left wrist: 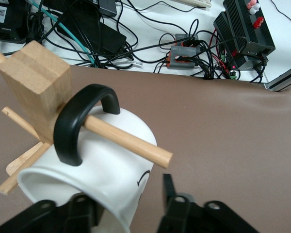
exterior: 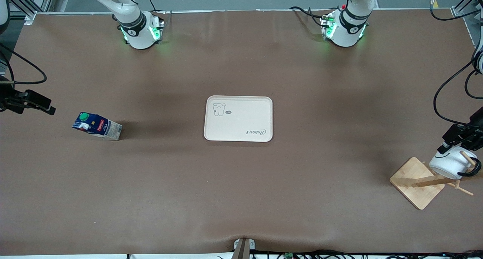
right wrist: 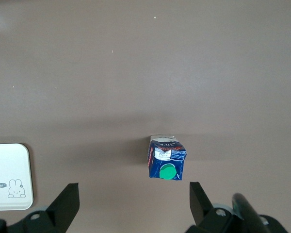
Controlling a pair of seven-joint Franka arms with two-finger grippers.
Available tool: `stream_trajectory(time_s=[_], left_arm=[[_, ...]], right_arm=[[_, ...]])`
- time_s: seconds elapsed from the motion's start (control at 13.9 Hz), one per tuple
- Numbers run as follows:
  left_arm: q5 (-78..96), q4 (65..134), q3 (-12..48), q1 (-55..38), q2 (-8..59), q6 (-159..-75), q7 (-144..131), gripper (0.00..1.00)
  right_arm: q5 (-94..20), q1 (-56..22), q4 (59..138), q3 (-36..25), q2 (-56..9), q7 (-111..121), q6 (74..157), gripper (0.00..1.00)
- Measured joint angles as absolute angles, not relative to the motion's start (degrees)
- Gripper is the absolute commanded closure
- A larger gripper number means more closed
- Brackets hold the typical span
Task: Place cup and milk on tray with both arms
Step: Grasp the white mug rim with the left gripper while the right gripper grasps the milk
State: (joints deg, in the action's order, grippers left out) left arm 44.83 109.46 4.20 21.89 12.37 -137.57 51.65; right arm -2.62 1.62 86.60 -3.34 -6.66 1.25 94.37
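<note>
The cream tray (exterior: 237, 134) lies mid-table; its corner shows in the right wrist view (right wrist: 7, 160). The dark blue milk carton (exterior: 97, 126) with a green cap stands on the table toward the right arm's end. My right gripper (exterior: 47, 107) is open and empty in the air, beside the carton (right wrist: 167, 160), apart from it (right wrist: 133, 204). The white cup (exterior: 449, 164) hangs by its black handle on a wooden rack peg (left wrist: 126, 141). My left gripper (exterior: 449, 146) is open, its jaws astride the cup's rim wall (left wrist: 106, 194) with a gap at one finger (left wrist: 170, 194).
The wooden rack, with a square base (exterior: 415, 183) and pegs, stands near the table's edge at the left arm's end. Cables and power boxes (left wrist: 242, 34) lie off the table past the rack. Bare brown table surrounds the tray.
</note>
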Motion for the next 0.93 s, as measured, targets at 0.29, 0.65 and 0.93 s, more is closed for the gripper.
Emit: stream_trajectory(time_s=[0.29, 0.65, 0.93], left_arm=[[44.85, 109.45, 4.32, 21.79, 12.50, -137.52, 51.96, 1.00], [45.07, 109.31, 4.63, 21.64, 12.45, -137.38, 52.15, 1.00], [45.07, 109.26, 5.86, 21.63, 11.52, -137.25, 51.30, 1.00]], right_arm=[[-2.80, 1.65, 86.61, -3.37, -7.63, 1.23, 96.08, 0.00], [-3.42, 2.46, 86.75, -3.46, -9.90, 1.21, 99.38, 0.00], [-3.42, 2.44, 86.84, -3.15, -10.77, 1.19, 98.87, 0.00]])
